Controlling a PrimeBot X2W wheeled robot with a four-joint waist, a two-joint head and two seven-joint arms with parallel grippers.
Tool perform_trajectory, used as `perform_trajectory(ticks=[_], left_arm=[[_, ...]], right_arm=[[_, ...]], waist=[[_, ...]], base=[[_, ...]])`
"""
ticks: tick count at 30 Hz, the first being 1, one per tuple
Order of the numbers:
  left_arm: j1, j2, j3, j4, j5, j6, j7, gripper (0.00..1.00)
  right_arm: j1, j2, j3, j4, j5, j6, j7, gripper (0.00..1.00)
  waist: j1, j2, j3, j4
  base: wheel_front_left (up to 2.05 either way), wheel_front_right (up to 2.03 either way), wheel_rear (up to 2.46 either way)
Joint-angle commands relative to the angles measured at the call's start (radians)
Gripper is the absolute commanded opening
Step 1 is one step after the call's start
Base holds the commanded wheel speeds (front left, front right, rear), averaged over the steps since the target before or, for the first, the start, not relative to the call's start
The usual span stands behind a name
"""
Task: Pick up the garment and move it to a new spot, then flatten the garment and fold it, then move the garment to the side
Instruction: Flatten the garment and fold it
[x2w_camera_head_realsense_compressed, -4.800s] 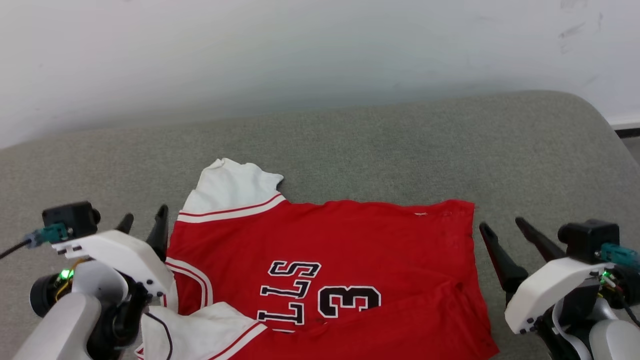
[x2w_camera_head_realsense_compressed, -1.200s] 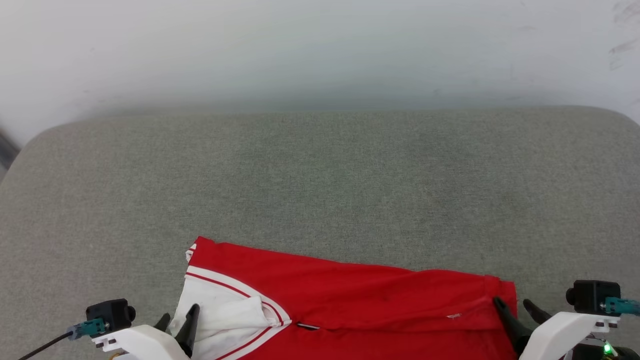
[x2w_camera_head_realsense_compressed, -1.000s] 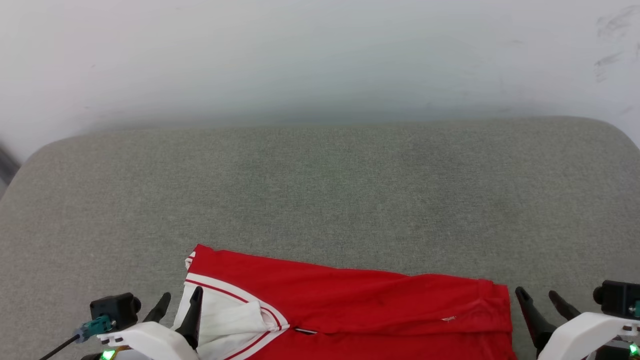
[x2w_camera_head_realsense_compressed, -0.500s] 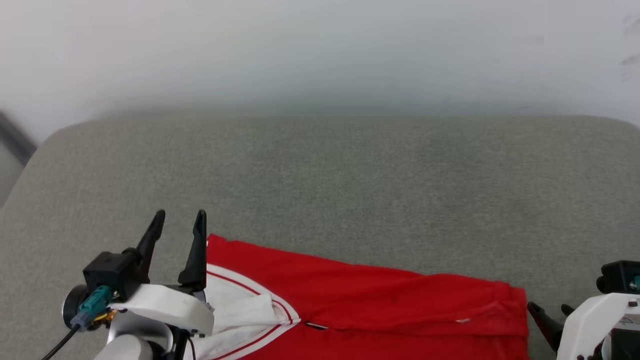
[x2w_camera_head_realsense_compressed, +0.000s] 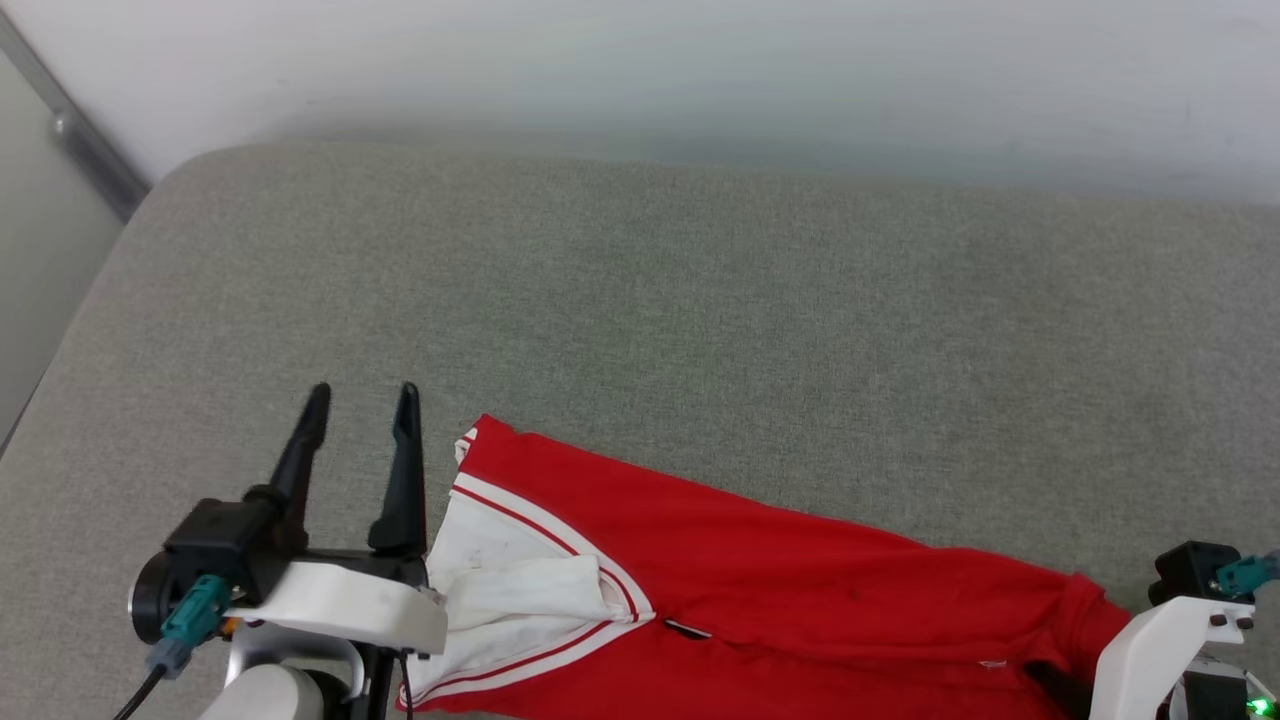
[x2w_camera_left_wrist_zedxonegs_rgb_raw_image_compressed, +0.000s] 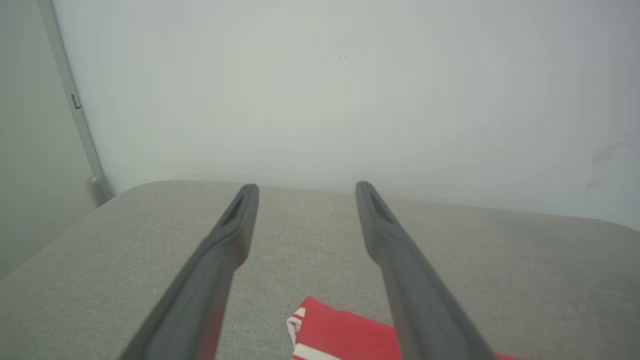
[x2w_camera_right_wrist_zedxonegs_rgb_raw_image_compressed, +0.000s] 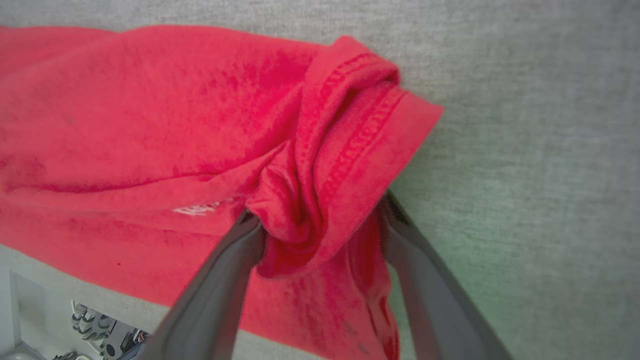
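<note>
Gathering the hem end of the garment (x2w_camera_head_realsense_compressed: 780, 560), a red jersey T-shirt with white short sleeves and striped trim, is judged to be the step in hand, as part of the folding. The garment is laid in a long folded band along the near edge of the grey upholstered bench (x2w_camera_head_realsense_compressed: 640, 300). The white sleeve (x2w_camera_head_realsense_compressed: 520, 585) is at the robot's left end and the red hem at its right end. The letters and the number are hidden.

For a good result, all layers of the bunched hem should be enclosed before the fingers are closed. A grip on the top layer alone would probably let the band open when it is lifted. The cloth is soft and is expected to sag, so the end should be carried low and laid down evenly. The sleeve end could be steadied by the other arm, so that the band is not dragged askew.

The right tool (x2w_camera_right_wrist_zedxonegs_rgb_raw_image_compressed: 320, 212) is spread wide and not clenched. A thick twisted bunch of red hem is lodged between its two dark fingers and touches both. The left tool (x2w_camera_head_realsense_compressed: 362, 392) is also fully released and nothing is held by it. It is poised above the bench just beside the sleeve end, apart from the cloth as far as can be told.
</note>
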Motion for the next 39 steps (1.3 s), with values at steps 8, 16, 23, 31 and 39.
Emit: perform_trajectory(ticks=[8, 16, 23, 31, 39], left_arm=[[0.02, 0.018, -0.035, 0.072, 0.004, -0.019, 0.03, 1.0], [0.053, 0.026, -0.033, 0.073, 0.003, -0.001, 0.03, 1.0], [0.054, 0.015, -0.031, 0.07, 0.0, 0.002, 0.023, 1.0], [0.041, 0.008, -0.035, 0.08, 0.009, 0.005, 0.017, 1.0], [0.013, 0.002, -0.048, 0.093, 0.012, -0.01, 0.018, 1.0]], right_arm=[[0.006, -0.027, 0.045, 0.046, 0.04, 0.002, -0.039, 0.0], [-0.026, -0.084, 0.022, 0.031, 0.05, 0.001, -0.057, 0.0], [-0.077, -0.123, -0.104, 0.049, -0.003, 0.002, 0.002, 0.0], [-0.109, -0.126, -0.212, 0.033, -0.028, 0.002, 0.129, 0.0], [-0.161, 0.098, -0.274, -0.008, 0.211, 0.002, 0.369, 0.0]], waist=[[-0.0001, -0.0001, -0.094, -0.015], [-0.0001, -0.0001, -0.148, -0.059], [-0.0001, -0.0001, -0.148, -0.109], [-0.0001, -0.0001, -0.125, -0.137], [-0.0001, -0.0001, -0.108, -0.12]], base=[[0.0, 0.0, 0.0], [0.0, 0.0, 0.0], [0.0, 0.0, 0.0], [0.0, 0.0, 0.0], [0.0, 0.0, 0.0]])
